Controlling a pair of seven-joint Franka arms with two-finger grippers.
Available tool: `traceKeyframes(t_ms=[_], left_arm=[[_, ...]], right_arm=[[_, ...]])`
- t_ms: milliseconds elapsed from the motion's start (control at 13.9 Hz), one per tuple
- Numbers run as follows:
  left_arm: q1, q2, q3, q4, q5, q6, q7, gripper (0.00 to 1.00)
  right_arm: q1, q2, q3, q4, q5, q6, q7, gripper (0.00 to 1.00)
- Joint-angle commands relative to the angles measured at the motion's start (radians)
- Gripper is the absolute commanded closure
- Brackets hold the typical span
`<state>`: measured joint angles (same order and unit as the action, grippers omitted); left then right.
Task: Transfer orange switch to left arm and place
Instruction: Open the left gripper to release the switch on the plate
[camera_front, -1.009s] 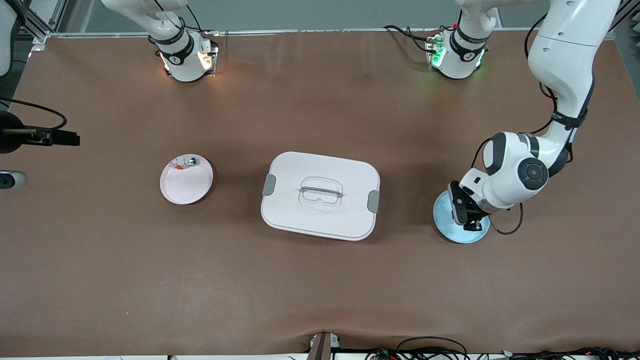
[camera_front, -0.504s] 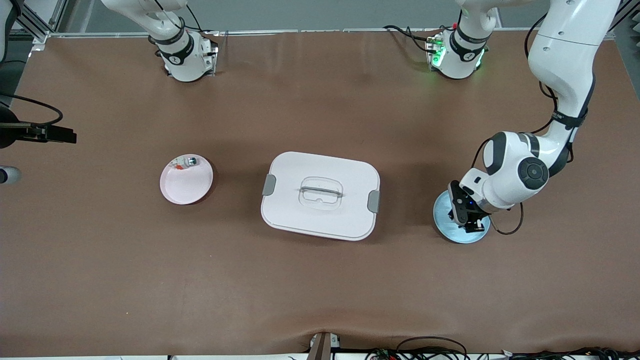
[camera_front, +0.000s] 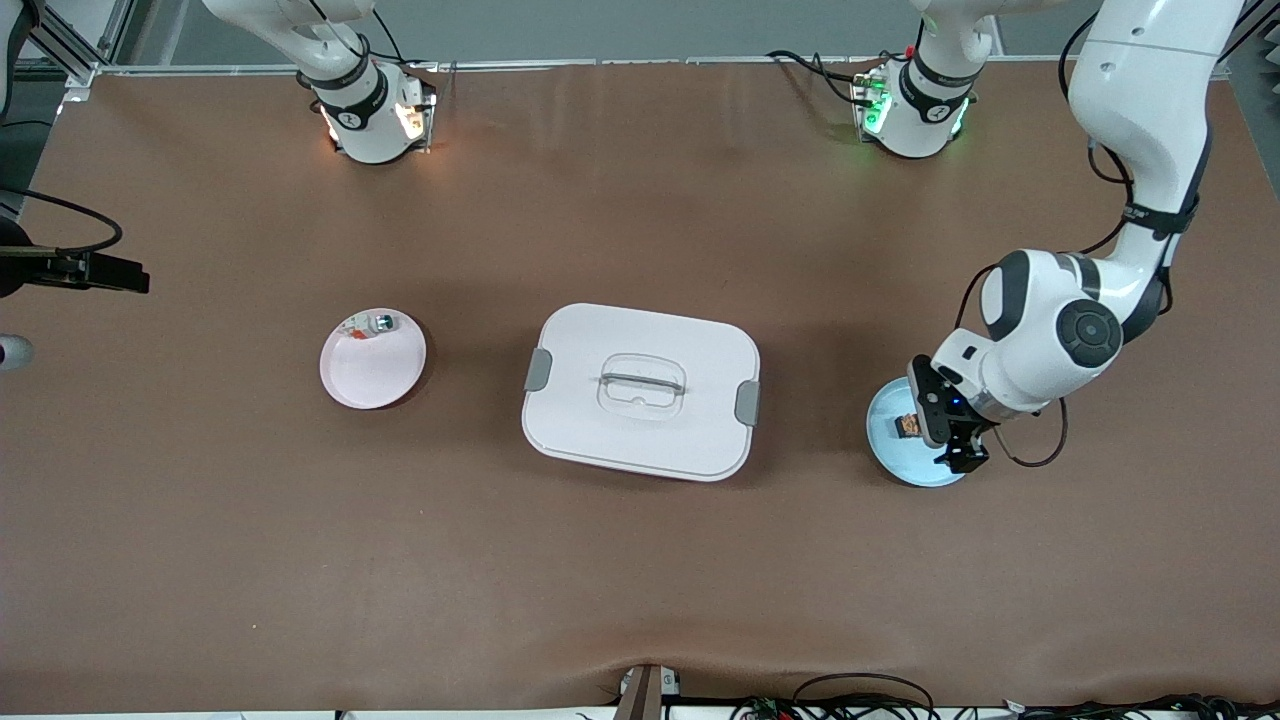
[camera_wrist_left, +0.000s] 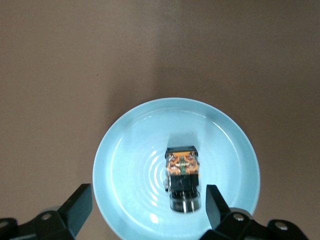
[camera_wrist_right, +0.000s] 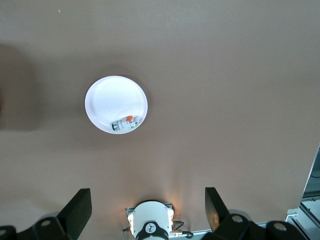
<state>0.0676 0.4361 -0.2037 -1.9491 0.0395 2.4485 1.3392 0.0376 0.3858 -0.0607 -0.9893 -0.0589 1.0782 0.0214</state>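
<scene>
Looks like the drop-off step is basically done here. The tiny black block-shaped orange switch (camera_wrist_left: 182, 172) is lying on the small round pale blue plate (camera_front: 900, 462), which sits toward the left arm's end of the table, well clear of the big white rounded plastic box (camera_front: 640, 390) with grey side latches in the middle.

The left gripper (camera_front: 957, 450) hovers over that blue plate with its fingers spread wide and nothing between them. In the left wrist view the switch sits roughly between the two fingers (camera_wrist_left: 77, 209) but apart from both, no contact that I can see.

My guess for the next move: lift the left arm straight up and away without clipping the switch or plate.

The right gripper (camera_wrist_right: 145, 212) waits up high above the right arm's end of the table, fingers also wide apart and empty, looking down on the small round pink plate (camera_front: 373, 362) that holds a little teal-and-silver piece (camera_front: 383, 322).
</scene>
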Motion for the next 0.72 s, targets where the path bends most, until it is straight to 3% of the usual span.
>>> traceKeyframes(t_ms=[0, 288, 360, 648], left_arm=[[0.006, -0.068, -0.005, 0.038, 0.017, -0.145, -0.099, 0.0], [0.006, -0.131, -0.003, 0.125, 0.017, -0.327, -0.28, 0.0], [0.006, -0.14, -0.002, 0.162, 0.017, -0.383, -0.331, 0.0], [0.006, -0.19, 0.0, 0.263, 0.017, -0.589, -0.536, 0.0]], right_arm=[[-0.013, -0.019, 0.015, -0.014, 0.004, -0.001, 0.011, 0.0], [-0.021, -0.024, 0.016, -0.025, 0.017, -0.001, 0.012, 0.0], [-0.028, -0.053, 0.015, -0.069, 0.031, 0.02, 0.012, 0.0], [-0.035, -0.278, 0.015, -0.416, 0.077, 0.254, 0.012, 0.0]])
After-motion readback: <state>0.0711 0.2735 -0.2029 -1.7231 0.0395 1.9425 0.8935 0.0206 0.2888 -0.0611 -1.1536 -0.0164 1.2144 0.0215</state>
